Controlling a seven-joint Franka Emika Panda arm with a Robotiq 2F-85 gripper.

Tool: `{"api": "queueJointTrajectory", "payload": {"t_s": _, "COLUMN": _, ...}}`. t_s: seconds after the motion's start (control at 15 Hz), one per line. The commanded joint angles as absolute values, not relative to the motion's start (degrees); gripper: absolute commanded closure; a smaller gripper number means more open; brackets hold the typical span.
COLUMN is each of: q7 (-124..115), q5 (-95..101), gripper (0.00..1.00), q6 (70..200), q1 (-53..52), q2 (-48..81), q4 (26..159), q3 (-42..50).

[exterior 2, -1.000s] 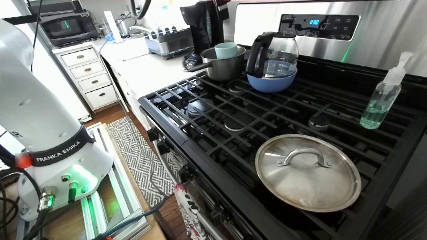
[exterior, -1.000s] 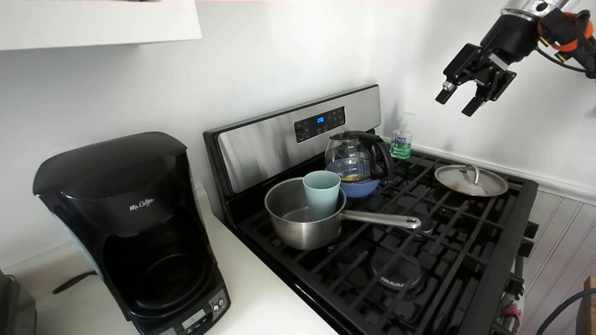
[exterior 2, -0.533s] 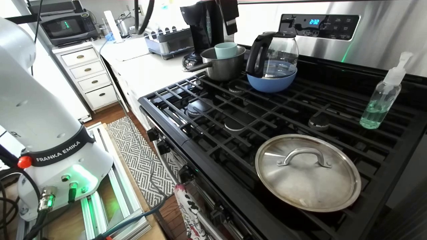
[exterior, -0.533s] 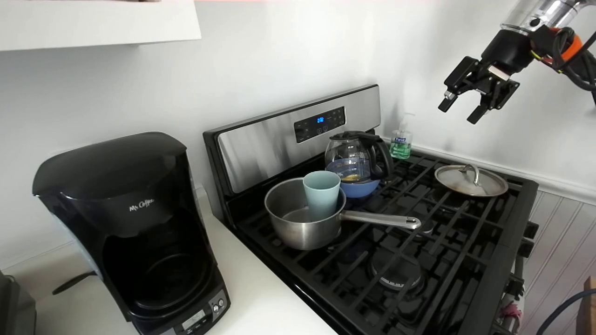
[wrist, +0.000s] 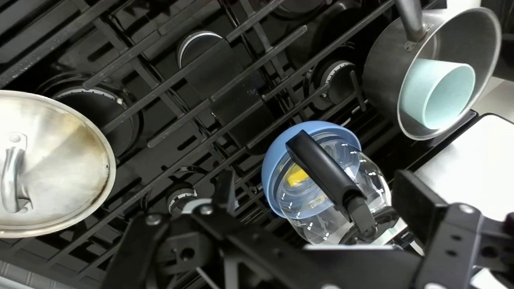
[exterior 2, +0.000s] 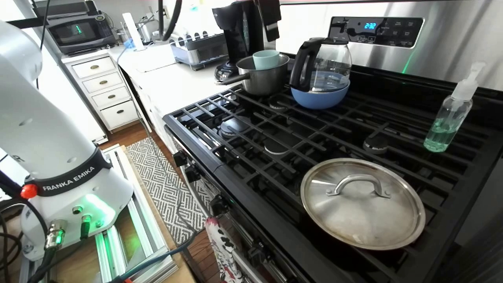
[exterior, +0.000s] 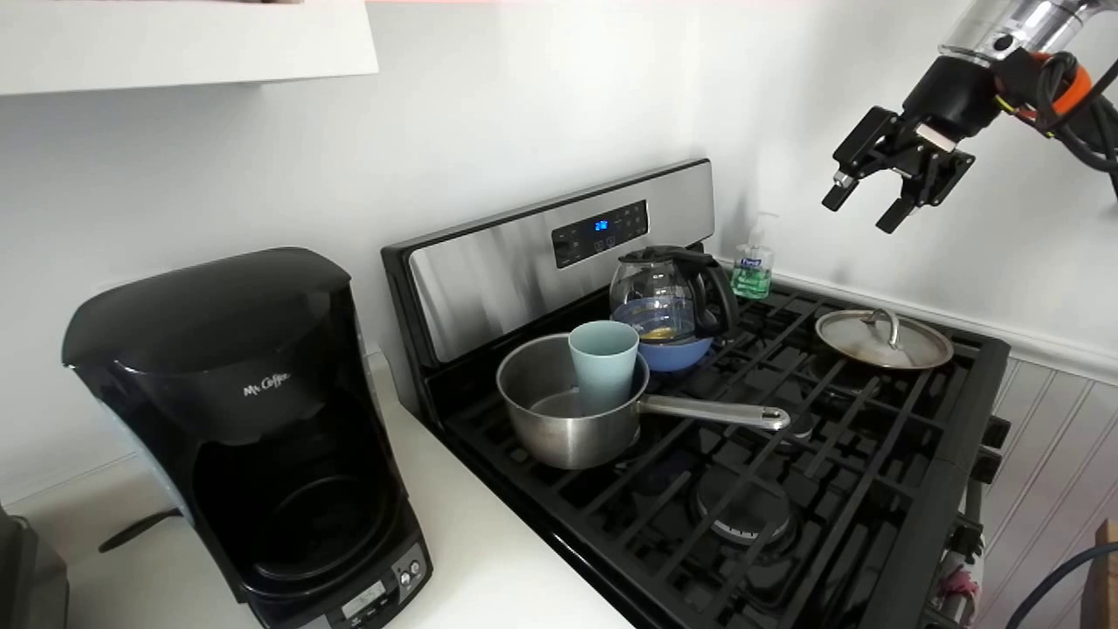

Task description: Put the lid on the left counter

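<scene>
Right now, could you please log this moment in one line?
gripper: open, empty, above stovetop | lid: lying on stovetop, ungrasped | placement on left counter: pending

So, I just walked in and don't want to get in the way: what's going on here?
A robot arm is meant to put the shiny lid on the white counter, but it holds nothing now. Its claw hangs open above the stovetop. The lid lies on the stovetop, at the end away from that counter. Nearer the counter stand a saucepan with a pale cup in it and, next to that, a glass carafe in a blue bowl.
</scene>
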State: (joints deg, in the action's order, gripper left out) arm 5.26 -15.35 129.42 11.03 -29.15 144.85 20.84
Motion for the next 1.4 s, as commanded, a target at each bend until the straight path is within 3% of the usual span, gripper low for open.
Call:
{"api": "queueJointTrajectory", "payload": {"t_s": 0.0, "q7": 3.6, "q5": -15.6, "gripper": 0.00, "q6": 131.4, "q1": 12.9, "q2": -26.5, "q4": 143.9, "q3": 19.9}}
{"api": "queueJointTrajectory", "payload": {"t_s": 0.67, "q7": 6.1, "q5": -18.4, "gripper": 0.00, "q6": 129.9, "q1": 18.6, "q2": -12.5, "q4": 136.6, "q3": 28.5}}
{"api": "queueJointTrajectory", "payload": {"t_s": 1.33, "q7": 4.9, "q5": -16.1, "gripper": 0.00, "q6": 131.9, "q1": 19.3, "q2": -15.1, "q4": 139.5, "q3": 26.0}}
